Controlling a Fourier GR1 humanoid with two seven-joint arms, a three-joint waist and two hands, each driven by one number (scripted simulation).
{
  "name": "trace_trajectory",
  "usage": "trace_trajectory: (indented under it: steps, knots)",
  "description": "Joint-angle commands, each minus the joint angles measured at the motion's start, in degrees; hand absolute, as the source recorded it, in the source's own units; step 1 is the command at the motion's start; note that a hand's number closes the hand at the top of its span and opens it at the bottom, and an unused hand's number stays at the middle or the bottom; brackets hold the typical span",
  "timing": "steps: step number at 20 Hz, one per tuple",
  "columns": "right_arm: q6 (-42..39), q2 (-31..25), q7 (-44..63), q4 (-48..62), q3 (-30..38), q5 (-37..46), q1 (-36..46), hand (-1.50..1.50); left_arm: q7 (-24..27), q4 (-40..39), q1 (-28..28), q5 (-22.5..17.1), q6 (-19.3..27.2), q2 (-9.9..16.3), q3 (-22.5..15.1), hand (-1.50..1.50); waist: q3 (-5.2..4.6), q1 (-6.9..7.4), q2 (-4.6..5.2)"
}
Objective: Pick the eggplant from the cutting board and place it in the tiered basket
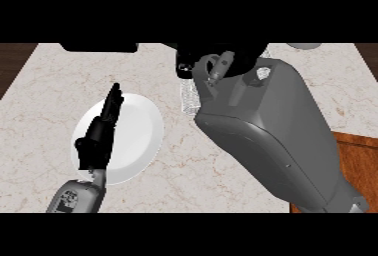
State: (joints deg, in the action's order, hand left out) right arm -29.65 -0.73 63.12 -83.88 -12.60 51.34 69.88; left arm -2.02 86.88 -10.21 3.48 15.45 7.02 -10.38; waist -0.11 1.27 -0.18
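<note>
Here, eggplant: hidden, so place and long axis cannot be told.
Right hand [214,60]: black, far across the counter, over a pale wire basket [190,97]; fingers unclear.
Left hand [100,135]: black, straight-fingered, upright over white round plate [140,135].
Surface: beige marble counter [221,185]; brown wooden board [358,150] right.

Left of right arm [280,135]: bare counter [184,170], passable.
Ahead of right hand [214,62]: wire basket [190,97] just beside, blocking.
Under left hand [100,135]: plate [140,130].
Right of right arm: cutting board [358,150], mostly hidden.
</note>
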Motion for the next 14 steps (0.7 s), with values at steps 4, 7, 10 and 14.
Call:
trace_trajectory:
  steps: [4, 7, 10, 14]
  knots:
    - [2.4, -1.8, 1.3, 8.7, 3.5, 5.2, 2.6, 1.50, 2.5, -2.6, 1.6, 1.6, 1.2, -1.9, -0.9, 0.00, 0.06, -1.02, 0.28]
    - [3.7, -2.6, -1.7, 15.8, 6.2, 6.8, 6.9, 1.50, -1.0, 0.8, -0.5, 0.7, 0.1, -0.5, 0.7, 0.00, 0.06, -0.55, 0.33]
    - [5.2, -4.0, -5.5, 17.7, 5.7, 8.9, 3.5, 1.50, 0.0, 1.8, 2.1, 0.3, -0.8, -0.6, 0.3, 0.00, 0.08, -0.60, 0.27]
    - [6.1, -5.2, -9.2, 22.3, 7.0, 10.3, 5.3, 1.50, -3.1, 0.2, -1.9, 1.7, -0.2, -1.3, 0.6, 0.00, 0.09, -0.85, 0.26]
